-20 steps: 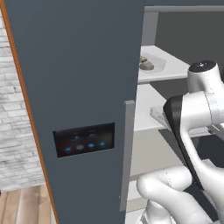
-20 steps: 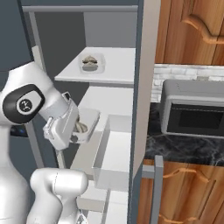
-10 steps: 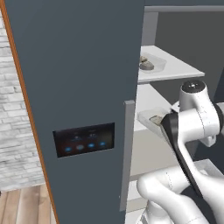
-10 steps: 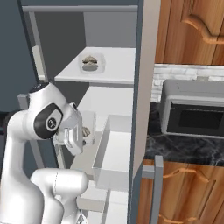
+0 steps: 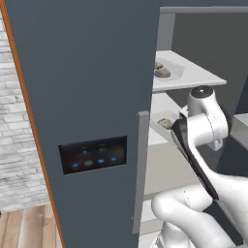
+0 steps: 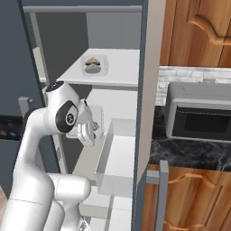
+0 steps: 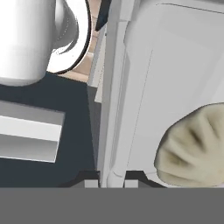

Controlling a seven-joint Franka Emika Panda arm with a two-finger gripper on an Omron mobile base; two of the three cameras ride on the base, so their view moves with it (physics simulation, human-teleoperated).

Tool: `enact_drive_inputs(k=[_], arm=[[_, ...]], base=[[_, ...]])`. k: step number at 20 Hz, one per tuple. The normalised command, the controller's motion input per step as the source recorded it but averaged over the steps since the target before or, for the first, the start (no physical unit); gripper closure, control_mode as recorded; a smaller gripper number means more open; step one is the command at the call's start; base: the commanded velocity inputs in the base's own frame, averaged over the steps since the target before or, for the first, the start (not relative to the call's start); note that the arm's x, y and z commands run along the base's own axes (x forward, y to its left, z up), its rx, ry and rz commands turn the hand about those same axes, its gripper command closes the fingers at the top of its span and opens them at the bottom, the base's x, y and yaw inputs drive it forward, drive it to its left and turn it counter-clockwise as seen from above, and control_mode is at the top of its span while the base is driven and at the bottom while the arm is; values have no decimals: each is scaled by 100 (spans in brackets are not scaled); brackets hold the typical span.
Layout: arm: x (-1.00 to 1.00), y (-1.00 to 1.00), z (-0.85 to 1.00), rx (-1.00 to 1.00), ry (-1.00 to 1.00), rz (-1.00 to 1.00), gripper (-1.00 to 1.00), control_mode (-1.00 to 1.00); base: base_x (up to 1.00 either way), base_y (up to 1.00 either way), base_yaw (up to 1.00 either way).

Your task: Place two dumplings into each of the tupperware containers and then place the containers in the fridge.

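A light, stiff tupperware container [image 7: 144, 87] with a soft dumpling [image 7: 192, 146] inside is being pinched by its thin rim in closed jaws over the fridge's middle shelf [image 6: 115, 101].

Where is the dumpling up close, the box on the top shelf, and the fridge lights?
dumpling [image 7: 197, 146], hand view, its crimped top.
top-shelf container [image 6: 103, 63], right base view, its right rim.
fridge panel [image 5: 92, 154], left base view, its middle.

Even, flat rendered light; soft shadows, pics sharp.
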Motion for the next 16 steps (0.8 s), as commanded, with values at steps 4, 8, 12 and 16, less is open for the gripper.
enact_drive_inputs(k=[4, 8, 12, 16], arm=[[82, -8, -22, 7, 0, 0, 100, -100], [65, -20, -16, 5, 0, 0, 100, -100], [55, -8, -48, 0, -4, 0, 100, -100], [41, 0, -62, -1, -8, 0, 100, -100]], base=[[0, 0, 0], [0, 0, 0], [0, 0, 0], [0, 0, 0]])
